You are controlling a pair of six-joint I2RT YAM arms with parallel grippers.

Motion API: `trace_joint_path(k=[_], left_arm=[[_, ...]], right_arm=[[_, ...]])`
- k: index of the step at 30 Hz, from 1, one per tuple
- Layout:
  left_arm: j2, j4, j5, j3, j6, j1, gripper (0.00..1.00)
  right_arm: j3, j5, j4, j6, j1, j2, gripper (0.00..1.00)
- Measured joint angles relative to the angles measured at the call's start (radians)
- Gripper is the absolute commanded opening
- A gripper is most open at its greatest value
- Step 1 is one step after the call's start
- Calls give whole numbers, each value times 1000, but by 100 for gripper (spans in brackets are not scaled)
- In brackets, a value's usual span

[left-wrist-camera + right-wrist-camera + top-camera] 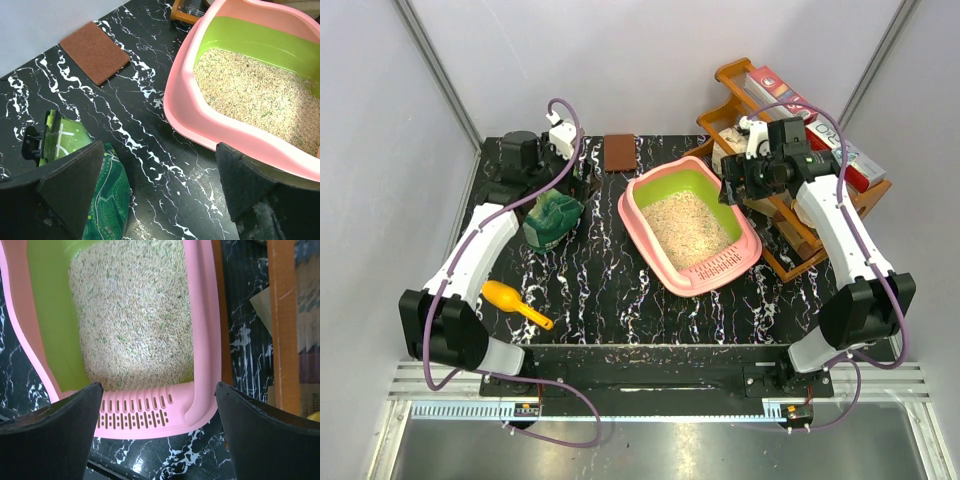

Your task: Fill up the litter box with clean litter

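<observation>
Nearest us, a scoop [515,303] lies on the desk [610,300]. Farther back, our left fingers [70,190] stand apart above the bag [107,200]. Our right fingers [50,430] gape over the litter box [715,268] mid-desk, with litter [688,228] covering its floor.

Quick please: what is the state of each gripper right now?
Left gripper: open, holding nothing, between the green bag and the litter box.
Right gripper: open, holding nothing, above the litter box.
</observation>
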Motion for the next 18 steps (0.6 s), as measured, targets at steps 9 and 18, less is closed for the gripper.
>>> trace_joint_path(k=[9, 18], left_arm=[[19, -4, 19, 11, -10, -21, 99], [13, -40, 9, 33, 2, -27, 99]], right_arm=[[-117, -145, -75, -276, 0, -90, 78], [-245, -258, -276, -576, 2, -153, 0]])
